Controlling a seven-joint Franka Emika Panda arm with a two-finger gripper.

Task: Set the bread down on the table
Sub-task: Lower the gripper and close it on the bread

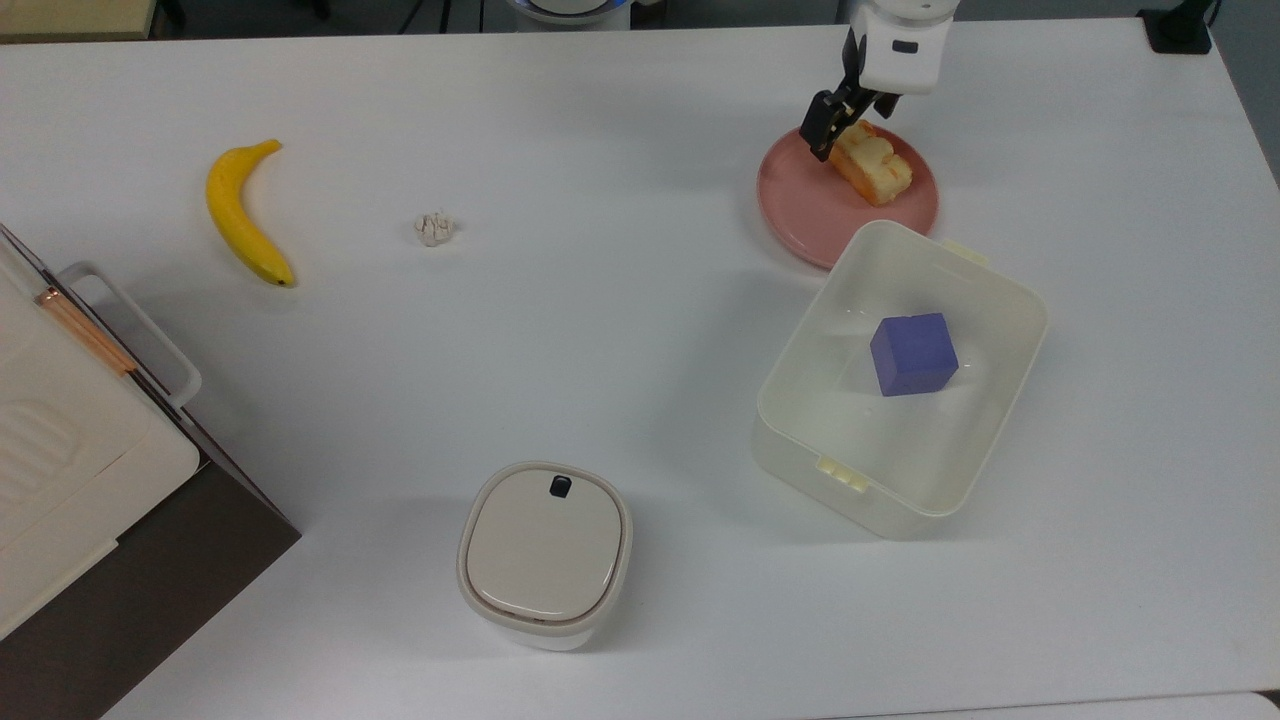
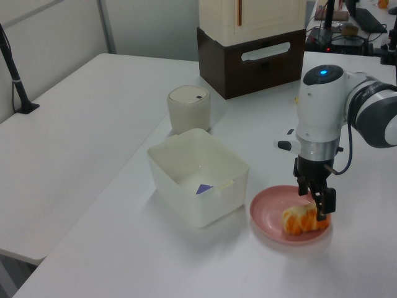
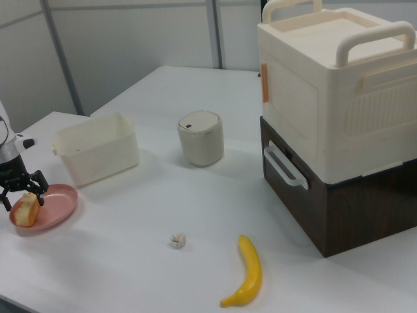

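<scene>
The bread (image 1: 872, 165), with an orange toasted crust and pale sides, lies on the round pink plate (image 1: 805, 205) at the far right of the white table (image 1: 600, 320) in the top view. My gripper (image 1: 843, 125) is lowered over the bread's far end, and it is open. In the right view its dark fingers (image 3: 5, 197) stand on either side of the bread (image 3: 27, 208), just above the plate (image 3: 57, 203). In the left view the gripper (image 2: 315, 202) hangs over the bread (image 2: 303, 219) on the plate (image 2: 270, 211).
A cream open box (image 1: 985, 330) holding a blue cube (image 1: 912, 353) sits right beside the plate. A lidded cream canister (image 1: 545, 550), a banana (image 1: 245, 215) and a small whitish wad (image 1: 434, 228) lie further off. A cream case on a dark brown base (image 1: 90, 500) fills the top view's left edge.
</scene>
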